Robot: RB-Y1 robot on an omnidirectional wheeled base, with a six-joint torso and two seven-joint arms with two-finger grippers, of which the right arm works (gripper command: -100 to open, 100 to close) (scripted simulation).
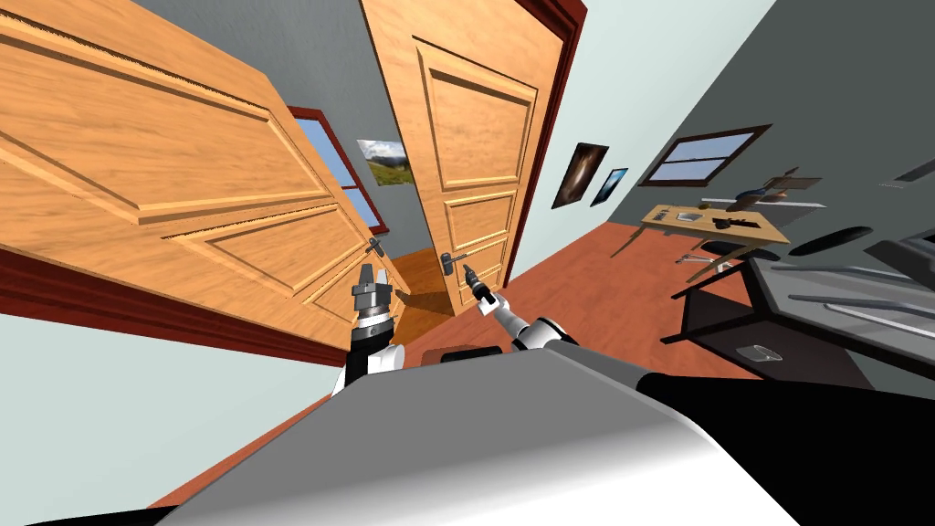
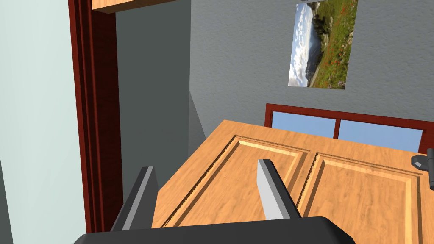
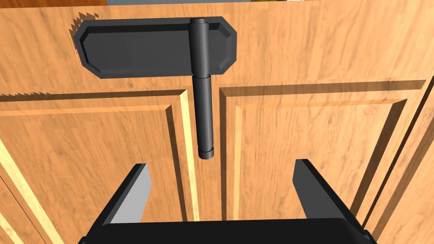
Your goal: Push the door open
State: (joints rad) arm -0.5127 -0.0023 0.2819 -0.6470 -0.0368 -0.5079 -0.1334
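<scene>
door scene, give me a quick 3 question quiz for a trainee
1. True or false: the right hand is shut on the handle.
2. What hangs on the grey wall near the window? A) a landscape picture B) a clock C) a mirror
3. Fill in: the left hand, in front of a wooden door, has its fingers ____.

Key
1. False: its fingers stand open, with the handle's tip just ahead of them and untouched.
2. A, the picture.
3. Open.
</scene>
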